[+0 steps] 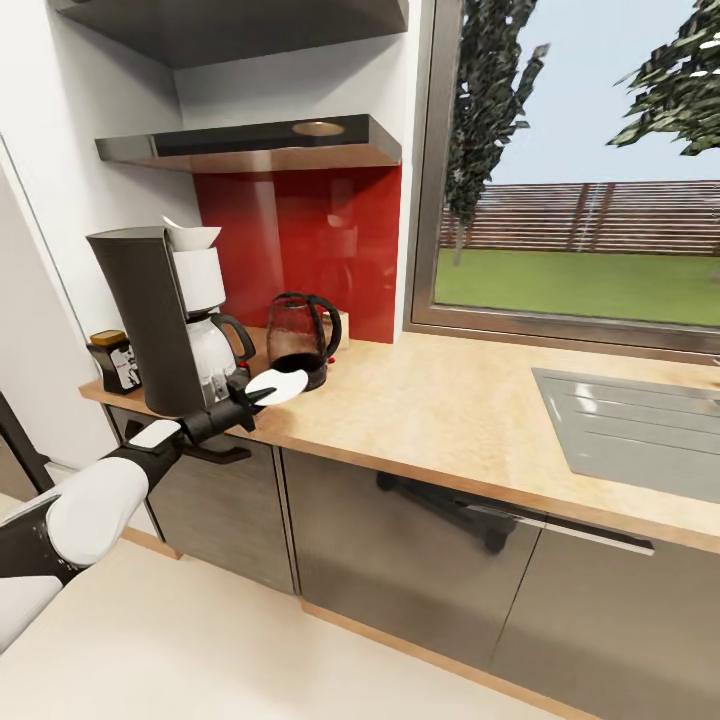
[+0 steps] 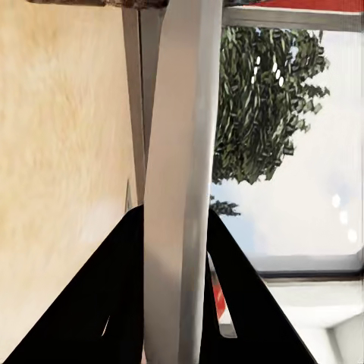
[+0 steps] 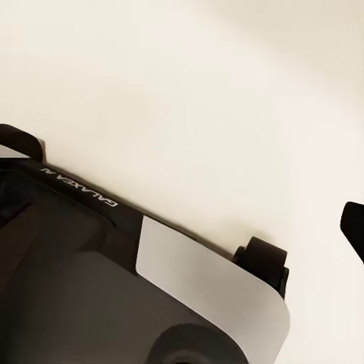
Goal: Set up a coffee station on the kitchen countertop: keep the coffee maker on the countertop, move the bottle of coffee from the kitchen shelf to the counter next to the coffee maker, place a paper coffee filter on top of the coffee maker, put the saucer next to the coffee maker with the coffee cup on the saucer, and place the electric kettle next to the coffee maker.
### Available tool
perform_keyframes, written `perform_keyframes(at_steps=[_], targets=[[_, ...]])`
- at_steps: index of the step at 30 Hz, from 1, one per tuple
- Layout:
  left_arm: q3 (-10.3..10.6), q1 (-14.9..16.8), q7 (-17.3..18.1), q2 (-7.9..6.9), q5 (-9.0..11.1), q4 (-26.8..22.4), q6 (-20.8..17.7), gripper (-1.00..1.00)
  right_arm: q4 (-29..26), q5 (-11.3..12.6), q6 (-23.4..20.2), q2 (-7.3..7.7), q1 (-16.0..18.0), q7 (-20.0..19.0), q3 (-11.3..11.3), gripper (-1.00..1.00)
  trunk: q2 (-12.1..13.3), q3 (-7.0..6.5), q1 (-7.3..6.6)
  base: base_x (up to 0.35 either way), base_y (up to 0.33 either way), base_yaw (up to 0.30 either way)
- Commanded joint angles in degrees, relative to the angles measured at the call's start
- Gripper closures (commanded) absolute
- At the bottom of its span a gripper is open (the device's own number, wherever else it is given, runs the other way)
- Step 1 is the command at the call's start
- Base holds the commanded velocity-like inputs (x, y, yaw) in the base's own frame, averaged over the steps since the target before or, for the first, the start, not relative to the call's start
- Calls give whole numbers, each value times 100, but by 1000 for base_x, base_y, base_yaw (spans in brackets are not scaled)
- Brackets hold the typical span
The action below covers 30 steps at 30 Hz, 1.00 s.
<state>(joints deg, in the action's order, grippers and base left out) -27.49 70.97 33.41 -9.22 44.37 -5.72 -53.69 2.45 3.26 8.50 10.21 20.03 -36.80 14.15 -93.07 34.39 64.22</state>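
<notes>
Gripping the saucer (image 2: 180, 189) edge-on, left end effector (image 1: 252, 398) over countertop (image 1: 450, 410).

bottle of coffee (image 1: 115, 360) left of coffee maker (image 1: 165, 320), electric kettle (image 1: 300, 335) right

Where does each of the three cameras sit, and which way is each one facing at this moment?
Head view: from the robot's head, looking forward and down at the countertop, coffee maker and electric kettle; the left arm reaches in holding the saucer.
Left wrist view: by the left gripper, looking along the edge-on saucer toward the window.
Right wrist view: looking down at pale floor and the robot's own body.
Head and left wrist views share the saucer, countertop and window.
</notes>
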Motion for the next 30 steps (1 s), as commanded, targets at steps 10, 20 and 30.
perform_keyframes(at_steps=[10,20,30], targets=[[-49,4,-540,17,-16,-16,7,100,21,34,47,-1,10,-11,44,-100,-3,6,0,0,0,0],[-47,4,-800,18,-16,-23,7,100,21,34,47,-1,9,-8,44,-100,-3,6,0,0,0,0],[-16,4,-1491,38,-16,-159,7,100,20,34,47,-1,10,-3,44,-100,-3,6,0,0,0,0]])
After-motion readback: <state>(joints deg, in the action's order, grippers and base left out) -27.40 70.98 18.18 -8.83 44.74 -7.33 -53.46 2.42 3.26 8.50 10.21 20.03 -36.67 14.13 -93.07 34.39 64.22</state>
